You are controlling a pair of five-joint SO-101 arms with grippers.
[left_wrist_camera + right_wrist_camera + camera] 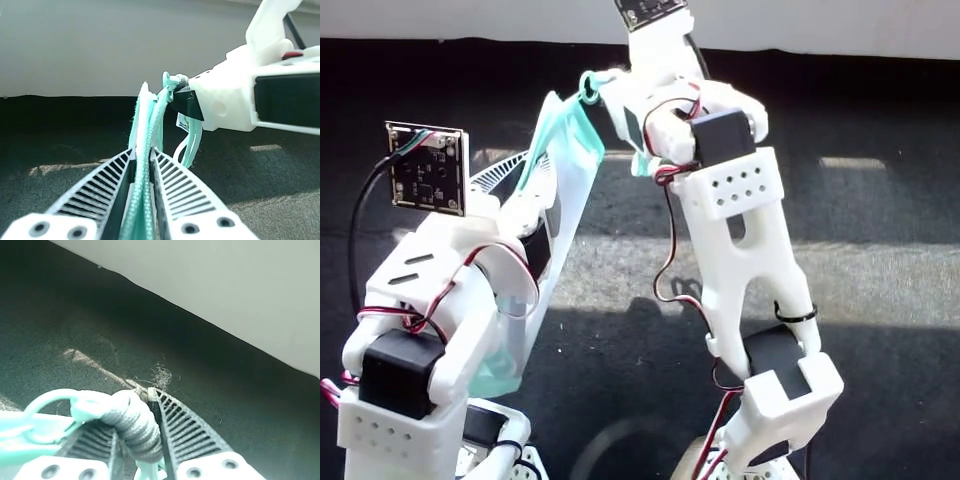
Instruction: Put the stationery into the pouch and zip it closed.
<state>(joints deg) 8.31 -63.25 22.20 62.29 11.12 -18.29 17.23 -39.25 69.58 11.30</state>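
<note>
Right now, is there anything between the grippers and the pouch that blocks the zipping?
Nothing visible does. The left gripper is shut on the pouch at its edge, and the right gripper is shut on the zip cord at the pouch's upper end. Both already hold it directly.

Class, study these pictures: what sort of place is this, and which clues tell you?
Likely an indoor robotics workbench: two white robot arms work side by side over a dark mat, with a plain pale wall behind.
</note>
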